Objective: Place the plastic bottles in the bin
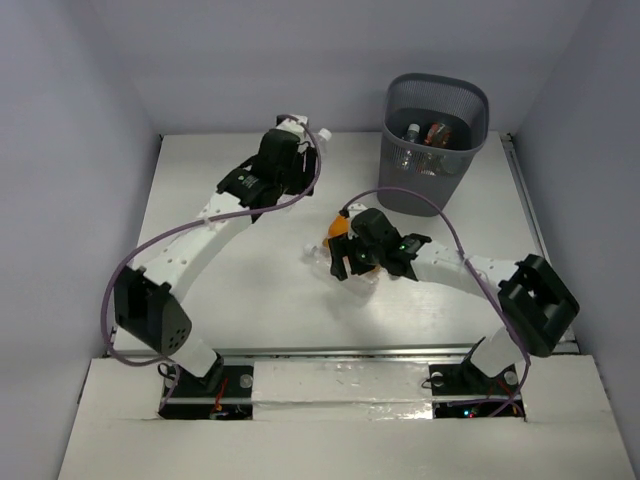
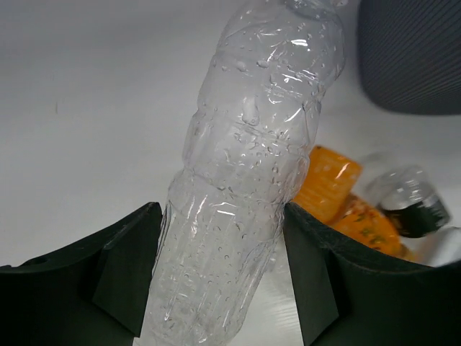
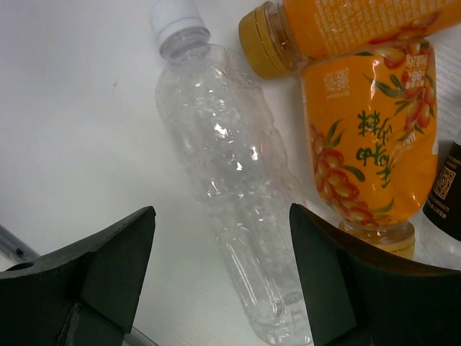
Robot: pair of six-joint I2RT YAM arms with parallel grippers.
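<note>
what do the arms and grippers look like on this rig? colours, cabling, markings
Left arm and right arm: white links, boxy black joint housings, a lilac cable looped alongside each. Left gripper and right gripper: matte black wedge-shaped fingers. A green light shows on the right wrist. No markings visible.

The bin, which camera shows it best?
The top external view: it shows the whole bin, rim and mesh wall. The left wrist view catches only a dark corner of it. The right wrist view misses it.
</note>
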